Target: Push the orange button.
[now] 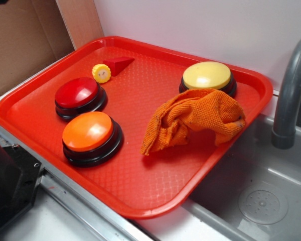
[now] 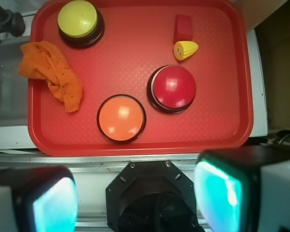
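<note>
Exterior view, going left to right: a red tray [image 1: 140, 191] lies across the edge of a grey sink [image 1: 271, 201], and at its near left sits the orange button [image 1: 89, 131], glossy dome on a black base, nothing touching it. Just behind it is the red button [image 1: 78, 93]. Further back, near the tray's far rim, a small yellow corn piece [image 1: 101, 73] lies just beside a red wedge-shaped block [image 1: 118, 64]. Toward the right a crumpled orange cloth [image 1: 195, 120] is heaped on the tray, its back edge against the yellow button [image 1: 207, 76]. A grey faucet [image 1: 291, 90] rises at the far right.

Wrist view, left to right: the cloth [image 2: 50, 72] and the yellow button [image 2: 78, 19] at upper left, the orange button [image 2: 121, 118] near the tray's lower rim at the middle, the red button [image 2: 173, 88] just beside it to the right, then the corn [image 2: 185, 49] and the red block [image 2: 183, 26]. The claw [image 2: 137, 198] hangs well back from the tray, its two fingers [image 2: 53, 205] spread wide apart and gripping nothing
</note>
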`<state>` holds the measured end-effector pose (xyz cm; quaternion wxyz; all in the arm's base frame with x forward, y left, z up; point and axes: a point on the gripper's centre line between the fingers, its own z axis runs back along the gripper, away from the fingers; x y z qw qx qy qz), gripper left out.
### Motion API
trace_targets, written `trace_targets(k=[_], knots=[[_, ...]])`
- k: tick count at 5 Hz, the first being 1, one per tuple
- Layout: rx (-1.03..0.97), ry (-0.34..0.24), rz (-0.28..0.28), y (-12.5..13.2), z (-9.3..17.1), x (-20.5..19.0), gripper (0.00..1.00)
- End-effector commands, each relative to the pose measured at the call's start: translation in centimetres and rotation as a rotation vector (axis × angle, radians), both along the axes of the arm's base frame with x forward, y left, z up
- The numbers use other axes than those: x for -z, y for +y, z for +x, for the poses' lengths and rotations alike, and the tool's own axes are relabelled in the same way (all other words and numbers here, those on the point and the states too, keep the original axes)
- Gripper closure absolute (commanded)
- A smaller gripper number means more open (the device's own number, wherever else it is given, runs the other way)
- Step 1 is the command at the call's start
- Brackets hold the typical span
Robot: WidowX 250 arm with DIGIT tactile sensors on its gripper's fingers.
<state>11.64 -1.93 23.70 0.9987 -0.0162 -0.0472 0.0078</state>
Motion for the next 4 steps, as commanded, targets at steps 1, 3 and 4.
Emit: trace_targets(k=[1, 3, 4], knots=[[0.0, 0.0, 0.0, 0.0, 0.0, 0.0, 0.0], [0.104, 0.076, 0.042, 0.8, 1.6, 2.6, 0.0], [0.17, 0.033, 0.066, 1.2, 2.1, 5.3, 0.0]])
